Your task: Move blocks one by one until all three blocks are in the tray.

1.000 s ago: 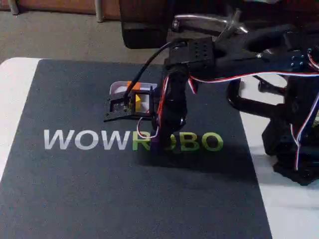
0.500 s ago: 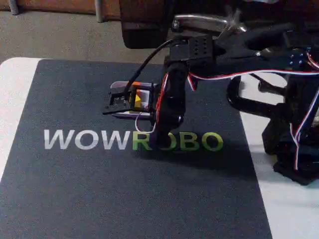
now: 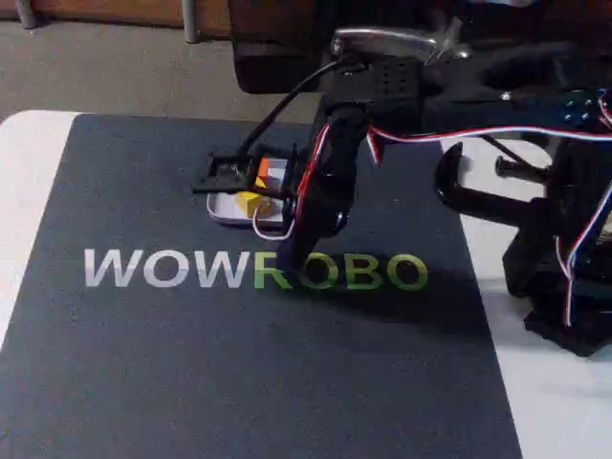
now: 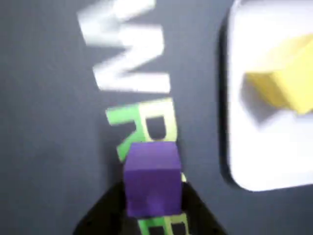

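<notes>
Since a second ago the arm has shifted only a little by the tray [image 3: 222,208]. The claw [image 4: 154,215] is clamped on the purple block [image 4: 152,178], above the green R on the dark mat [image 3: 143,363]. The yellow block [image 3: 249,203] and orange block [image 3: 261,173] lie in the tray beside the claw. The white surface [image 3: 24,172] shows at the mat's edges.

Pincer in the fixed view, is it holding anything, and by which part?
Yes, the purple block, between its fingers; the yellow block lies in the tray below the pincer.
</notes>
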Robot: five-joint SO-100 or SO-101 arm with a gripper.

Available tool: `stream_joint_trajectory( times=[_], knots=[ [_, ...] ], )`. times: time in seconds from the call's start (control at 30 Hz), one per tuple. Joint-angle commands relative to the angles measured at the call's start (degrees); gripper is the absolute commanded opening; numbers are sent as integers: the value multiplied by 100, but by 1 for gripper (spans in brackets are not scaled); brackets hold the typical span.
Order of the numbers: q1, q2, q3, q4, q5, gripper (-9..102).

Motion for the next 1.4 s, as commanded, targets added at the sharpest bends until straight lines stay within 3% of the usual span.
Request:
stream_joint_trajectory(
  times=[0.0, 1.3, 1.37],
  knots=[
    [26, 422, -53, -88, 132, -8],
    [1336, 1151, -18, -158, -272, -8],
    [1354, 1151, -18, -167, -272, -5]
  ],
)
